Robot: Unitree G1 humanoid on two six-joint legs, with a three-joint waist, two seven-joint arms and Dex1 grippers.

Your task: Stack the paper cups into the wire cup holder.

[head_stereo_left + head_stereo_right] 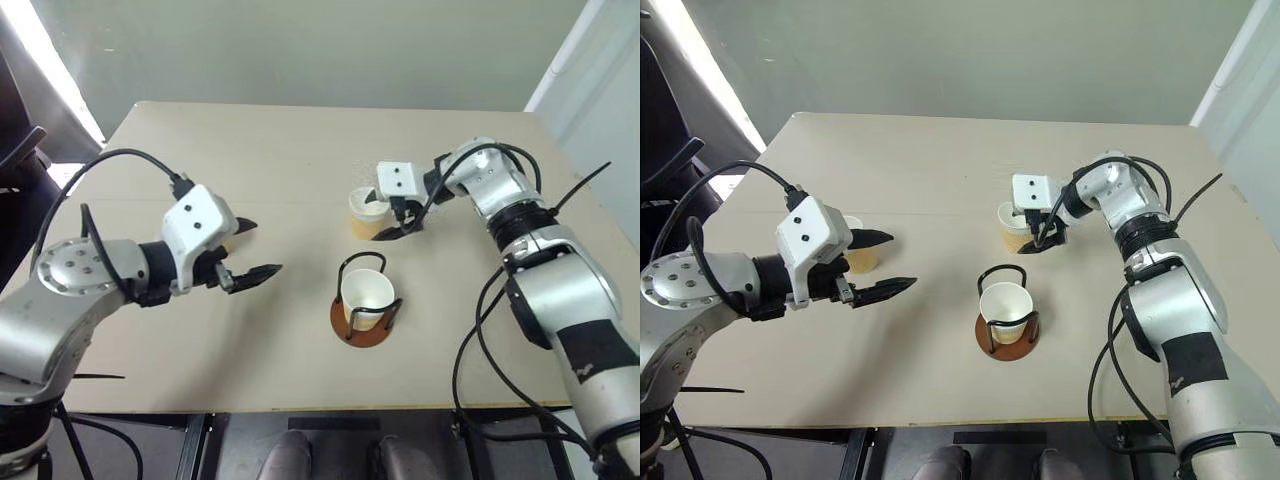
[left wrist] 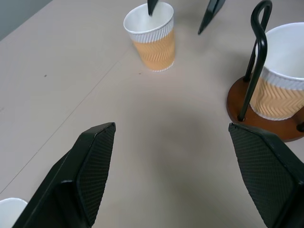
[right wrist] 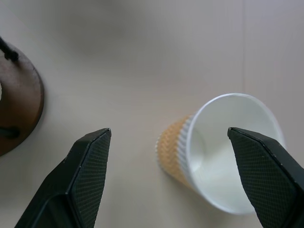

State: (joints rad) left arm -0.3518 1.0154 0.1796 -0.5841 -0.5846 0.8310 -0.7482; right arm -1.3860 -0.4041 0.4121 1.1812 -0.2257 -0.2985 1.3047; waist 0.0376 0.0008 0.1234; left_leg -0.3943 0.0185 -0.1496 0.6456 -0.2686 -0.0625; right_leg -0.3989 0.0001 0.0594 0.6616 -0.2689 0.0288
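Observation:
The wire cup holder [image 1: 347, 327] stands near the table's front middle with one paper cup [image 1: 367, 290] upright inside its black loops. A second paper cup [image 1: 366, 211] stands upright just behind the holder. My right gripper [image 1: 386, 216] is open at this cup, one finger over its mouth and the other beside its wall; in the right wrist view the cup [image 3: 223, 166] lies between the fingers. A third paper cup [image 1: 858, 256] stands at the left, partly hidden behind my left gripper [image 1: 885, 264], which is open, empty and pointed toward the holder [image 2: 247, 102].
The beige table [image 1: 280, 160] has bare room at the back and between the left gripper and the holder. Its front edge runs just below the holder. Black cables hang off both arms.

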